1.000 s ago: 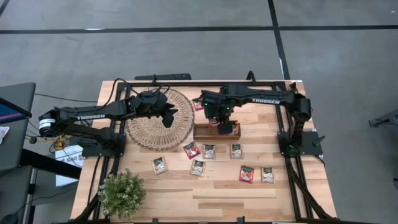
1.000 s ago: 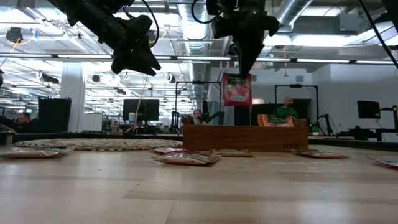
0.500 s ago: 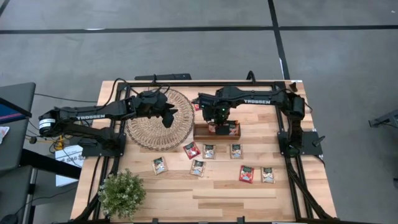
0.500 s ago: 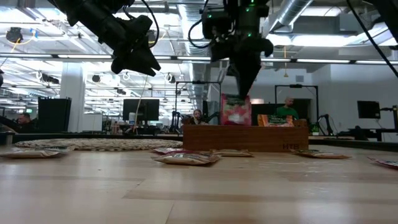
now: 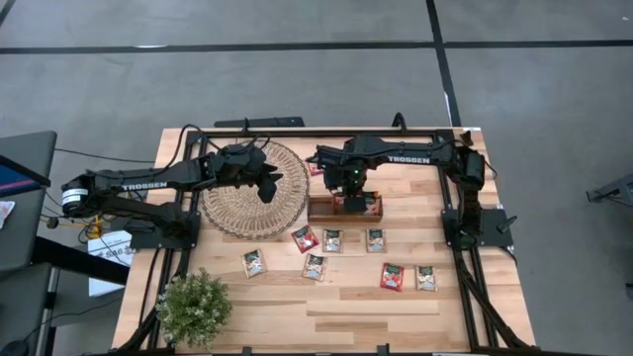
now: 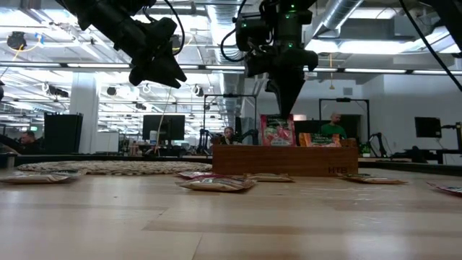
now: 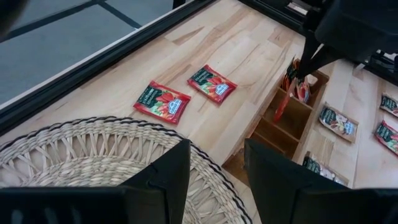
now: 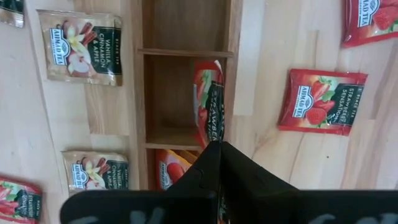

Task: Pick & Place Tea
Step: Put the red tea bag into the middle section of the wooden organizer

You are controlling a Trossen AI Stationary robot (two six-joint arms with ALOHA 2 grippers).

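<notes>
My right gripper (image 8: 216, 146) points down over the long wooden tray (image 5: 321, 210) and is shut on a red tea sachet (image 8: 208, 99), which stands on edge in a middle compartment. The low view shows that sachet (image 6: 276, 131) rising above the tray's front wall (image 6: 289, 160). Another sachet (image 8: 171, 168) stands in the neighbouring compartment. Several red and pale sachets lie flat on the table nearer than the tray (image 5: 332, 240), and two red ones beyond it (image 7: 161, 101). My left gripper (image 5: 269, 188) hovers open above the round woven mat (image 5: 242, 203). My right gripper pinches the red sachet's upper edge (image 8: 214, 132) between its two fingers, coming from above and pointing down. The sachet stands upright below the fingertips (image 6: 284, 108), its lower part inside the compartment, close against the tray's long wall.
A potted plant (image 5: 193, 307) stands at the table's near left corner. The woven mat fills the far left area beside the tray. Bare wood lies right of the tray and along the near edge. People and desks show in the room behind.
My right gripper has moved down and a little toward the table's left, still shut. The red sachet, which hung clear above the tray, has been lowered into a compartment, so only its upper part shows above the wall.
</notes>
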